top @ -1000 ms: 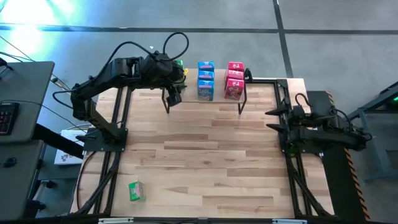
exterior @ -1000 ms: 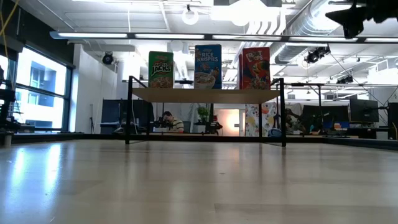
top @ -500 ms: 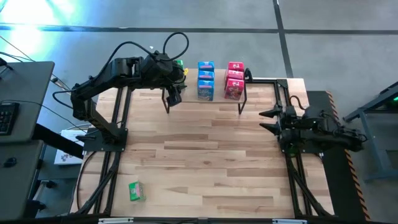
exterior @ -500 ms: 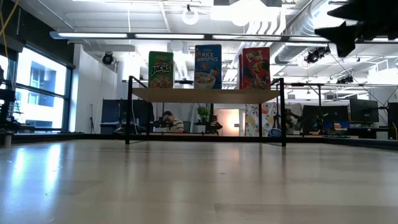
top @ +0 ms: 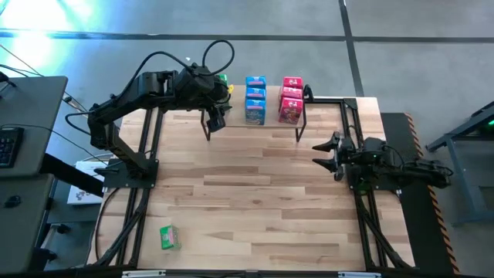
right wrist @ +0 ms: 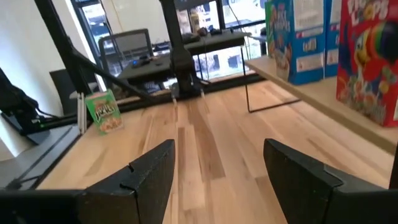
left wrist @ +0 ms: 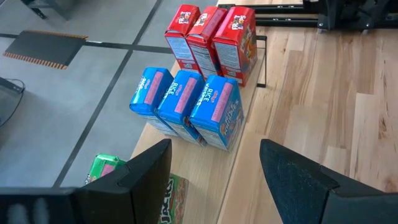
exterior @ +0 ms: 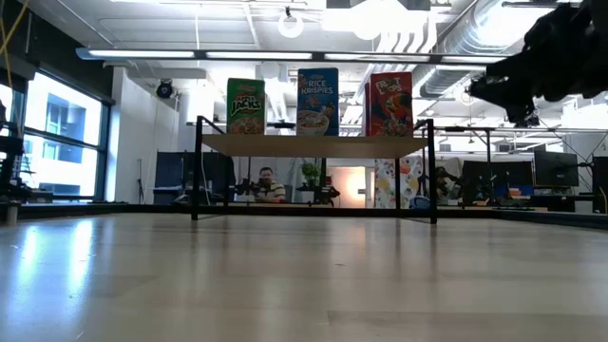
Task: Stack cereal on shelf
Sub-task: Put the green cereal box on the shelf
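Note:
The shelf (top: 270, 117) stands at the table's far edge. Three blue cereal boxes (left wrist: 186, 106) and three red ones (left wrist: 214, 37) stand upright on its plank. Green boxes (left wrist: 106, 169) stand at its left end, partly hidden by my left arm. My left gripper (left wrist: 214, 149) hangs open above that left end (top: 214, 117), tipped down, touching nothing. One more green box (top: 169, 237) sits on the table near the front left corner and looks upright in the right wrist view (right wrist: 102, 112). My right gripper (top: 324, 151) is open and level at the table's right side, pointing left.
The shelf's thin black legs (top: 301, 127) reach down to the table in front of the boxes. Bare wood tabletop (top: 247, 193) lies between the shelf and the lone green box. Black frame rails (top: 139, 193) run along both table sides. A person sits in the room behind (exterior: 266, 185).
My right gripper has come down and moved toward the table's left, away from its base, rolling a little; its fingers have stayed apart. The left arm and all the boxes have kept still.

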Controlling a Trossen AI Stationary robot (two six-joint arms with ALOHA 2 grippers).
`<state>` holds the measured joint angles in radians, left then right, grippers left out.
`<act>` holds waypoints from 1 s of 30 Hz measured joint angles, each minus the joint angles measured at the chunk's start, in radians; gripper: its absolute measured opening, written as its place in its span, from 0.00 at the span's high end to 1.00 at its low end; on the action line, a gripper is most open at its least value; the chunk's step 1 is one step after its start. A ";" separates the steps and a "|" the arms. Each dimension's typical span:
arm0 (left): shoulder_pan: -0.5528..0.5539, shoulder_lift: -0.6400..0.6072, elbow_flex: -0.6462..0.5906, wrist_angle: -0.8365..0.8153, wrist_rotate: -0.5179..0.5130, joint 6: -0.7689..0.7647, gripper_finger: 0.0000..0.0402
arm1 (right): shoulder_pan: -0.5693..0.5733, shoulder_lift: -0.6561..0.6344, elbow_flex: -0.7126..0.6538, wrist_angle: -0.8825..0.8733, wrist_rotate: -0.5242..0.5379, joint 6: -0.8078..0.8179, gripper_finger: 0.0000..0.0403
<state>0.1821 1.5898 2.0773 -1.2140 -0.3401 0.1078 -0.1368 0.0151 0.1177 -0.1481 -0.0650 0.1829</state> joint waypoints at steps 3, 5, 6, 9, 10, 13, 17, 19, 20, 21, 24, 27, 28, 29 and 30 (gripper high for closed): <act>0.000 0.000 0.000 0.000 0.000 0.000 0.41 | 0.000 0.000 -0.024 0.002 0.003 0.000 0.41; 0.000 0.000 0.000 0.000 0.000 0.000 0.41 | 0.000 0.000 -0.038 -0.001 0.003 0.000 0.41; 0.000 0.000 0.000 0.000 0.000 0.000 0.41 | 0.000 0.000 -0.044 -0.002 0.004 0.000 0.41; 0.000 0.000 0.000 0.000 0.000 0.000 0.41 | 0.000 0.001 -0.050 0.001 0.005 0.003 0.41; 0.000 0.000 0.000 0.000 0.000 0.000 0.41 | 0.000 0.002 -0.050 0.001 0.005 0.001 0.41; 0.000 0.000 0.000 0.000 0.000 0.000 0.41 | 0.000 0.003 -0.050 0.000 0.014 0.001 0.41; 0.000 0.000 0.000 0.000 0.000 0.000 0.41 | 0.000 0.006 -0.050 0.000 0.013 0.004 0.41; 0.000 0.000 0.000 0.000 0.000 0.000 0.41 | 0.000 0.006 -0.050 0.000 0.011 0.021 0.41; 0.000 0.000 0.000 0.000 0.000 0.000 0.41 | 0.000 0.006 -0.050 0.000 0.011 0.025 0.41; 0.000 0.000 0.000 0.000 0.000 0.000 0.41 | 0.000 0.006 -0.050 0.000 0.010 0.027 0.41; 0.000 0.000 0.000 0.000 0.000 0.000 0.41 | 0.000 0.006 -0.050 0.000 0.009 0.019 0.41; 0.000 0.000 0.000 0.000 0.000 0.000 0.41 | 0.000 0.006 -0.050 0.000 0.009 0.027 0.41; 0.000 0.000 0.000 0.000 0.000 0.000 0.41 | 0.000 0.006 -0.050 -0.001 0.009 0.026 0.41; 0.000 0.000 0.000 0.000 0.000 0.000 0.41 | 0.000 0.006 -0.050 -0.001 0.009 0.021 0.41; 0.000 0.000 0.000 0.000 0.000 0.000 0.41 | 0.000 0.006 -0.050 -0.001 0.009 0.020 0.41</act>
<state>0.1820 1.5898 2.0773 -1.2140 -0.3401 0.1078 -0.1368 0.0212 0.0673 -0.1490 -0.0559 0.2032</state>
